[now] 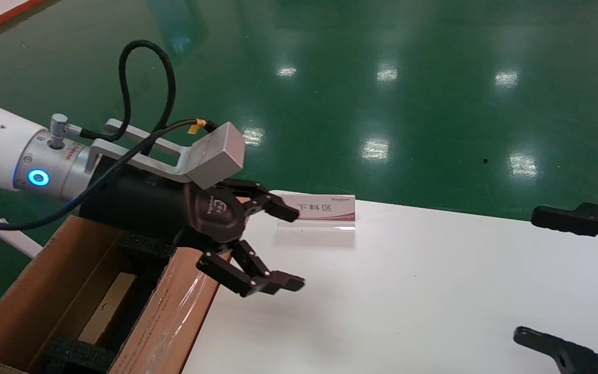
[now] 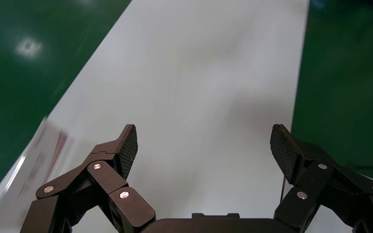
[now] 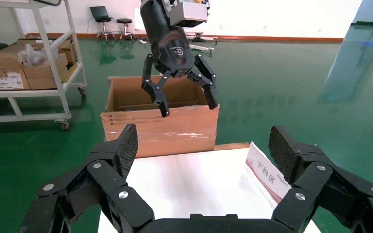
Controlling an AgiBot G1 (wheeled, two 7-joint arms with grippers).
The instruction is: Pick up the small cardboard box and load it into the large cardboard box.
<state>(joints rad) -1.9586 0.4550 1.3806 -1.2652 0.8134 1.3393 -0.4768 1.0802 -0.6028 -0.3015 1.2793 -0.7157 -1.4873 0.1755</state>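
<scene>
Carton lower left holds small box between foam, apparently loaded. Left end effector above its rim, wide open, empty. Right end effector far right, open, idle.

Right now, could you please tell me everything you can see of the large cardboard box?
The large cardboard box is a brown corrugated carton, open at the top, standing off the left end of the white table. Its table-side outer wall is glossy with clear tape and carries lines of small print. Inside are black foam pieces and a pale brown flat piece lying between them. The left pincer, open and empty, hangs over its table-side edge without touching it.
</scene>
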